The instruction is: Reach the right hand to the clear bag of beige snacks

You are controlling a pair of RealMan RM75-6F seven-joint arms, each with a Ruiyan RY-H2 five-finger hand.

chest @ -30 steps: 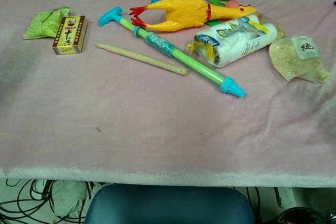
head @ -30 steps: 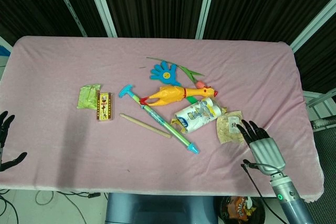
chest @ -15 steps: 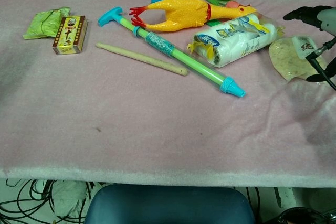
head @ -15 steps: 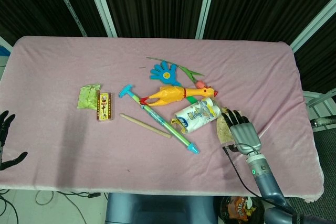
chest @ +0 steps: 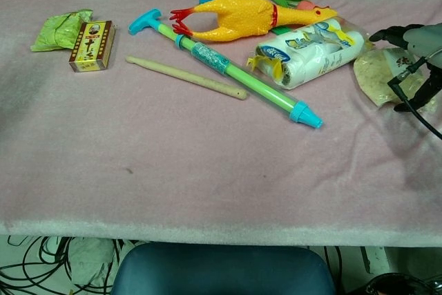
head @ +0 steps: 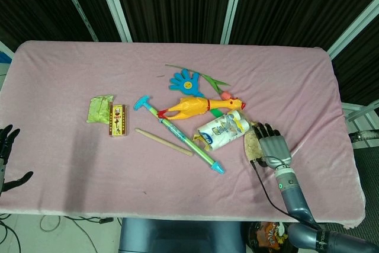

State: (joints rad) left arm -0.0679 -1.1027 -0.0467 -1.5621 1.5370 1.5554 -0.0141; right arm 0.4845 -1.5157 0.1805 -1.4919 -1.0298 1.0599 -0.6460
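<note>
At the table's right side, I'm resting my right hand (head: 273, 146) over the snack bag (chest: 376, 76), fingers spread, gripping nothing that I can see. The bag is lying just right of the white pack (head: 222, 130). My left hand (head: 7, 157) is hanging open, over the table's left end.

The right hand (head: 272, 145) lies over the snack bag (chest: 376, 74), coming in from the near right across bare pink tabletop (head: 314, 105). Just left of the bag, touching it or nearly so, a white packet (head: 222, 130) blocks that side. Beyond it the rubber chicken (head: 195, 106) and the green water squirter (head: 180, 135) crowd the middle. The near edge and far right side of the tabletop lie bare.
</note>
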